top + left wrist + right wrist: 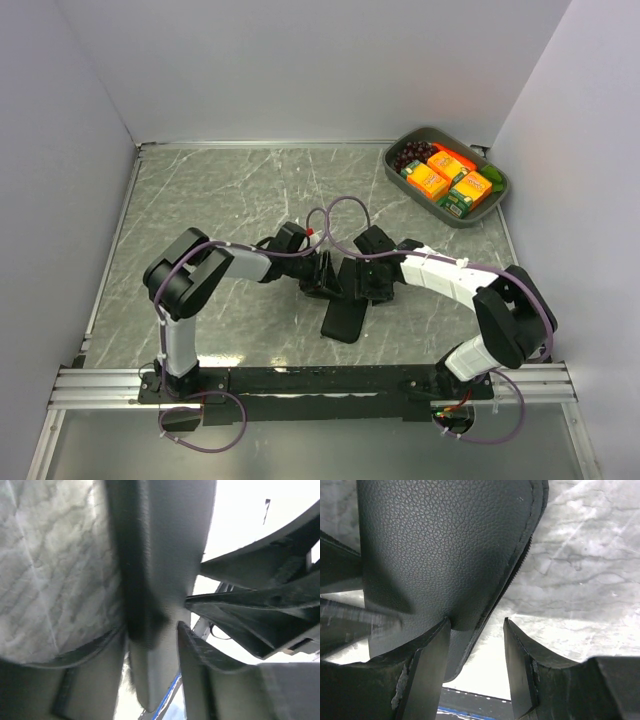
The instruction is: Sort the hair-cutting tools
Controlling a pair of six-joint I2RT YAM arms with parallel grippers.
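No scissors or hair clips show in any view. The flat black zip case (345, 315) lies mid-table with its far end under both grippers. My left gripper (322, 278) stands at its far left edge. In the left wrist view a grey flap of the case (160, 555) runs down between the jaws of my left gripper (151, 635) and fills the gap. My right gripper (375, 285) stands at the far right edge. In the right wrist view it (476, 622) is open: its left finger touches the leather case (445, 545) and the gap shows the case's zip edge and bare table.
A grey tray (415, 195) with orange and green boxes and dark grapes stands at the back right corner. White walls enclose the marbled table (220, 190). The right arm's dark gripper (260, 605) shows close by in the left wrist view.
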